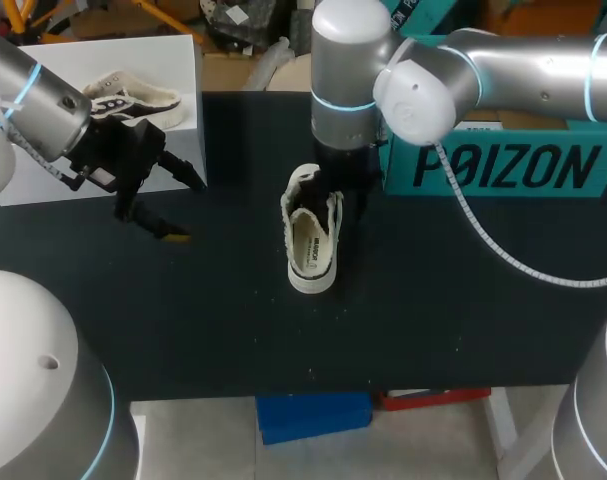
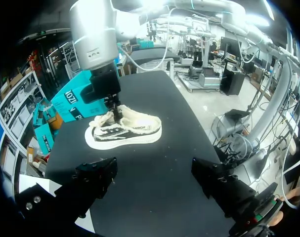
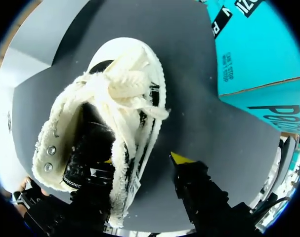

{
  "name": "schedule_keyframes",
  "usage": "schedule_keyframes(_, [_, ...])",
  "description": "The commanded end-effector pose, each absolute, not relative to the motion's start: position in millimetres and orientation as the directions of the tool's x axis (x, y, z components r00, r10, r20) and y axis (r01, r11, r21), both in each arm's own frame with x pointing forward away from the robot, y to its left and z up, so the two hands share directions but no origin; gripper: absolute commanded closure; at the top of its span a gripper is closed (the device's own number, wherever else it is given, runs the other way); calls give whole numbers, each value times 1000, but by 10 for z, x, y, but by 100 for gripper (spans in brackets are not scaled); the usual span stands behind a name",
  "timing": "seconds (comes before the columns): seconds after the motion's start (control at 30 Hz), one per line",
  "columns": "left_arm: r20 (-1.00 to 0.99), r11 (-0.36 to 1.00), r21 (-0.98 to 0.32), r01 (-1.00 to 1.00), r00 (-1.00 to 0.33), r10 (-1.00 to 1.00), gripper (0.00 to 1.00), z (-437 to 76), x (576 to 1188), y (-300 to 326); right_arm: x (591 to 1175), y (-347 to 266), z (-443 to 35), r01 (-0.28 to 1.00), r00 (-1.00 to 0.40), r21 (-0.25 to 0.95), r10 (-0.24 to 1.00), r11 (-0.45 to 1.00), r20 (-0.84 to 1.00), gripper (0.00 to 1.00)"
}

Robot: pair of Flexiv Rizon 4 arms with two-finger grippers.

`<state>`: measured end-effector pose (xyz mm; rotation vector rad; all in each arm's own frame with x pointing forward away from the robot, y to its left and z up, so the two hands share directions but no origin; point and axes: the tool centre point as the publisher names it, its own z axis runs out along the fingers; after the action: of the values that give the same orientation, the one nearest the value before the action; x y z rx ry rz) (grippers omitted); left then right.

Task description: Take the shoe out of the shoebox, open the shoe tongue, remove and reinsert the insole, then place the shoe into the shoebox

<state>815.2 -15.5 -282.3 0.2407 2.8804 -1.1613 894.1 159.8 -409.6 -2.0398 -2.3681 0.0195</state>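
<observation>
Right wrist view: my right gripper [image 3: 145,159] stands open astride the collar of the sneaker [image 3: 120,89]. It looks soft and light, so the collar is a good hold. My left gripper [image 1: 188,210] is wide open, empty.

Black matte table [image 1: 433,320] fills most of the head view, front edge running across at 6 o'clock. Open white shoebox with a shoe in it covers its 10 o'clock corner. Light even, shadows soft.
</observation>
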Motion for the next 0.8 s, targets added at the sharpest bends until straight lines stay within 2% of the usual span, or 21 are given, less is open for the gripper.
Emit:
schedule_keyframes(0.03, [-82,713,-685,152,-988,132,0,-2817,8146,-153,8890,1568,-4112,990,-138,-19,990,138,13,54])
schedule_keyframes(0.27, [-82,713,-685,152,-988,132,0,-2817,8146,-153,8847,1590,-4157,993,-110,-29,994,111,19,56])
schedule_keyframes(0.33, [-82,713,-685,152,-988,132,0,-2817,8146,-153,8833,1595,-4175,994,-100,-35,995,101,15,70])
schedule_keyframes(0.4, [-82,713,-685,152,-988,132,0,-2817,8146,-153,8825,1592,-4188,995,-94,-36,995,94,14,100])
schedule_keyframes(0.8, [-82,713,-685,152,-988,132,0,-2817,8146,-153,8800,1572,-4035,995,-87,-39,996,88,17,100])
